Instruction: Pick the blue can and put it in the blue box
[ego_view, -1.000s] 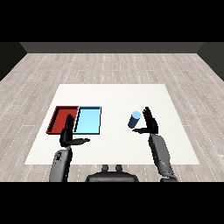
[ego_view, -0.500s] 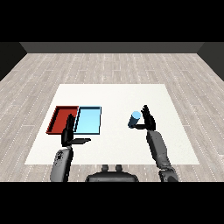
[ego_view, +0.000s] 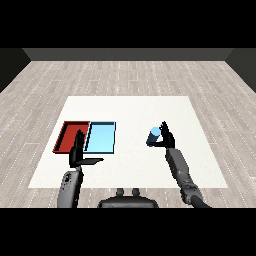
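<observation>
The blue can (ego_view: 153, 136) stands upright on the white table, right of the middle. My right hand (ego_view: 165, 137) is against the can's right side, fingers still straight, thumb reaching toward the can's base. The light blue tray (ego_view: 101, 137) lies left of the middle, with nothing in it. My left hand (ego_view: 78, 152) hovers open near the front edge of the two trays, fingers pointing up and thumb stretched to the right.
A red tray (ego_view: 70, 136) lies directly left of the light blue one, touching it. The white table (ego_view: 130, 112) stretches far behind the trays and the can, with wooden floor around it.
My right hand has moved left and closed in on the blue can, now touching its side. The left hand and the can have stayed put.
</observation>
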